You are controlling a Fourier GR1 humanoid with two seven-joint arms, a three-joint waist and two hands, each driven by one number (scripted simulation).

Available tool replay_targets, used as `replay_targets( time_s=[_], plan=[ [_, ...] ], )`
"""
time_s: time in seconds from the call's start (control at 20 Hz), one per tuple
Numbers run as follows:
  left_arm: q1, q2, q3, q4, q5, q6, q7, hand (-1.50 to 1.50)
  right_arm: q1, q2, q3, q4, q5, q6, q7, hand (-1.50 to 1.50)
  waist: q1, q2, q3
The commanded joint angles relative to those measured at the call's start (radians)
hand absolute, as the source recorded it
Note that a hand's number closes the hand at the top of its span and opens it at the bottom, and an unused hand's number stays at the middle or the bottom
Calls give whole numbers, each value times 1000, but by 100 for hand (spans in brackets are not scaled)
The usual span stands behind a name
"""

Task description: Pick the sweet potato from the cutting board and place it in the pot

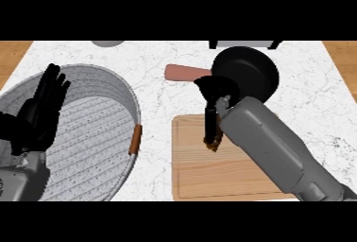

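Head view. White marbled table (pixel 314 94) carries a large grey ribbed metal pot (pixel 90 142) at left, with a copper-coloured handle (pixel 135 139) on its right rim, and a pale wooden cutting board (pixel 209 175) at centre-right.

Right hand (pixel 216 87), black, at the end of the grey right forearm (pixel 272 146), sits above the far edge of the cutting board. No sweet potato can be made out in its fingers.

Reddish-brown pan handle: off the board, over bare table beyond the board's far edge. Long axis runs roughly left–right; the free end points toward the view's left and the other end joins the black pan. Cannot tell whether it touches the table.

A black round pan (pixel 247 71) lies just behind and right of the hand.

Left hand (pixel 42 111), black, shows at the left over the pot's interior, fingers straight and up, holding nothing.

A thin dark strip (pixel 210 130) hangs below the right hand over the board; identity unclear.
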Motion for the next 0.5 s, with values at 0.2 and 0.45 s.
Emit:
replay_targets(
  time_s=[0.2,0.45],
  plan=[
    [-1,-26,13,10,-22,-16,-7,0,-26,156,-30,146,53,5,99,-150,-7,0,-1],
    [45,-36,47,8,-30,-28,-41,0,39,142,-33,131,107,29,74,-150,-9,-1,-1]
  ],
)
